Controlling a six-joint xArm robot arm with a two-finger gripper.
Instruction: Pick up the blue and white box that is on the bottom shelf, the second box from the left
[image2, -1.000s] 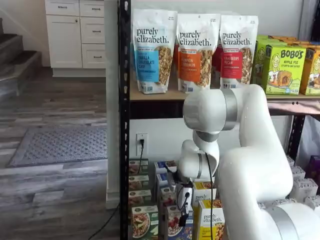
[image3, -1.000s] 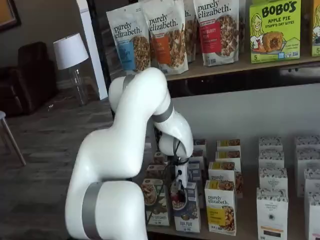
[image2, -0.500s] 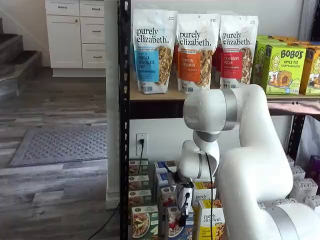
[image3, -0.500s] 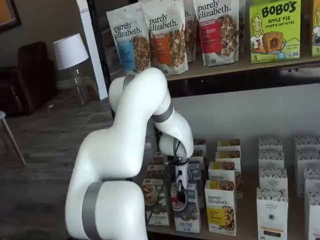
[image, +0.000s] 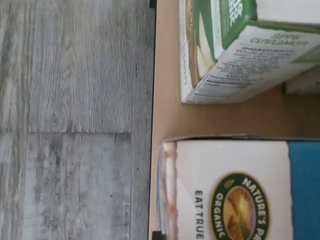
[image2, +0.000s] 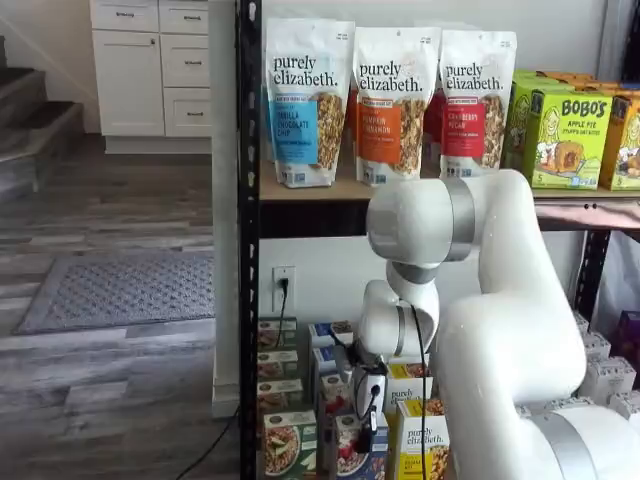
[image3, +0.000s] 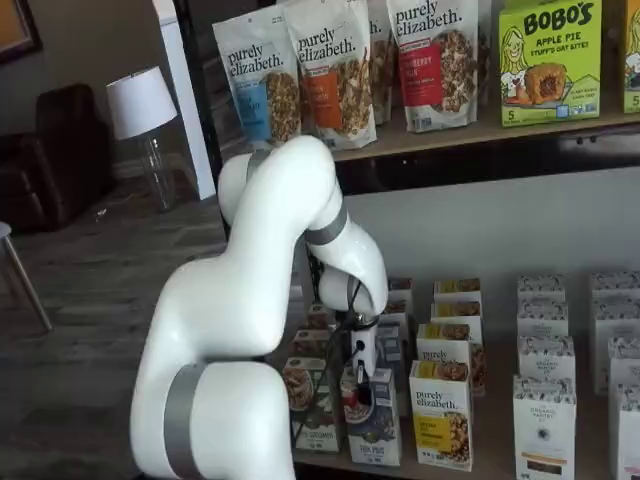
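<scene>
The blue and white box (image3: 376, 425) is standing upright at the front edge of the bottom shelf (image3: 480, 466), between the green-and-white carton (image3: 312, 405) and the yellow-and-white carton (image3: 441, 415); the pincer (image3: 364, 394) is hanging directly above it, black fingers reaching down at its top panel; whether they are clamping the carton or standing just off it I cannot tell. The box's long axis is running vertically, so the coming move looks like a straight lift; neighbours are crowding both sides and more cartons are standing behind, while open floor (image: 75, 120) lies in front; room upward looks free beneath the upper tier.
</scene>
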